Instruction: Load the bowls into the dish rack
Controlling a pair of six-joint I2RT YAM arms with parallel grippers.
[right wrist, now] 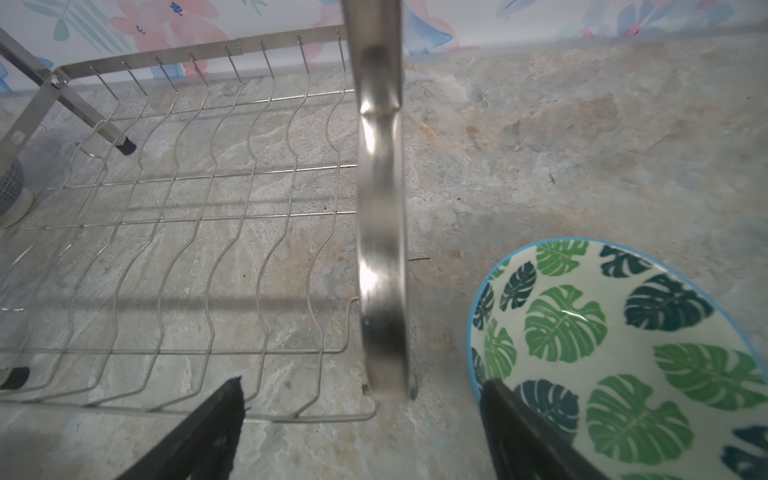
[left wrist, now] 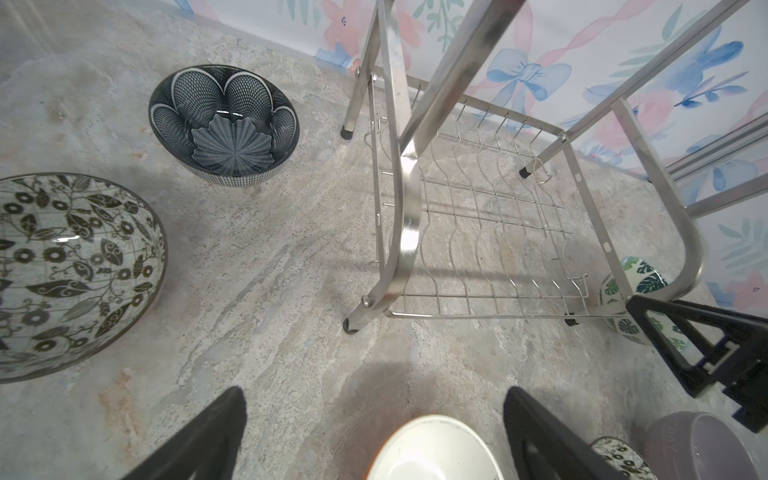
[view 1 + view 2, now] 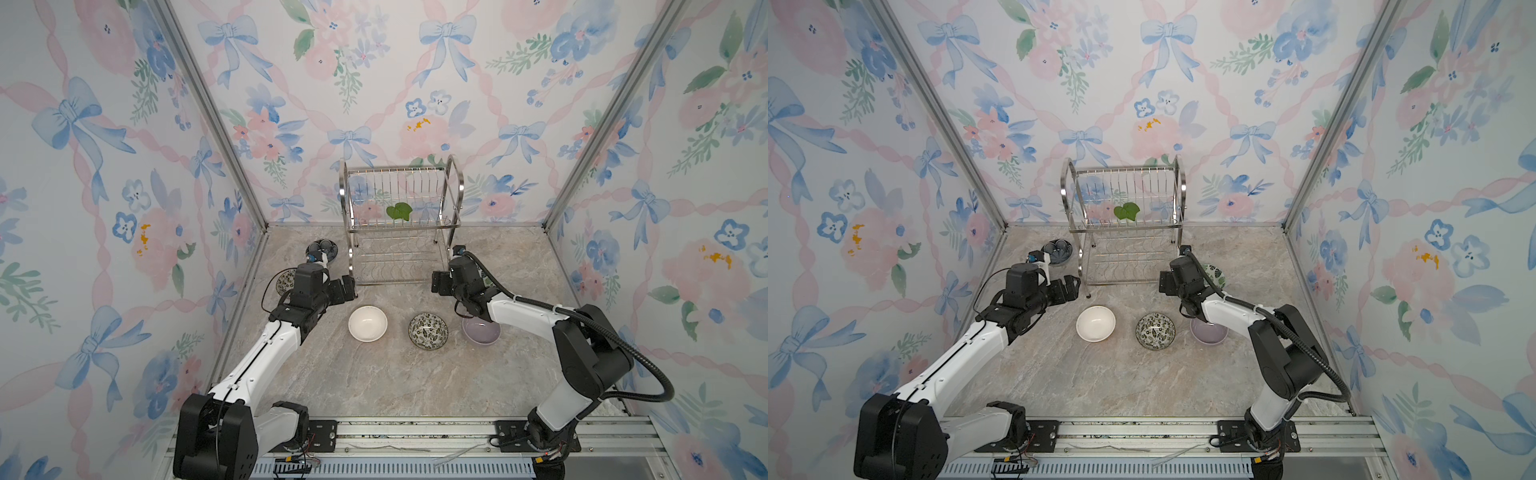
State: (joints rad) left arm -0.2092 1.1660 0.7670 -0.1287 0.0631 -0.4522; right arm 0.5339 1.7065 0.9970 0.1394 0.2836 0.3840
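Twice saw jaws wide, empty: left gripper point(image 2: 376, 392) by rack's point(image 3: 395, 169) front-left foot, right gripper point(image 1: 362, 384) by front-right. Found six bowls point(image 3: 368, 323) on table point(image 3: 374, 382) around rack, all outside it.

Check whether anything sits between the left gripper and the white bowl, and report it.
Nothing visible does. The left gripper is open above the bare tabletop, and the white bowl shows between its fingers in the left wrist view. The front leg of the dish rack stands ahead of the fingertips, away from the bowl.
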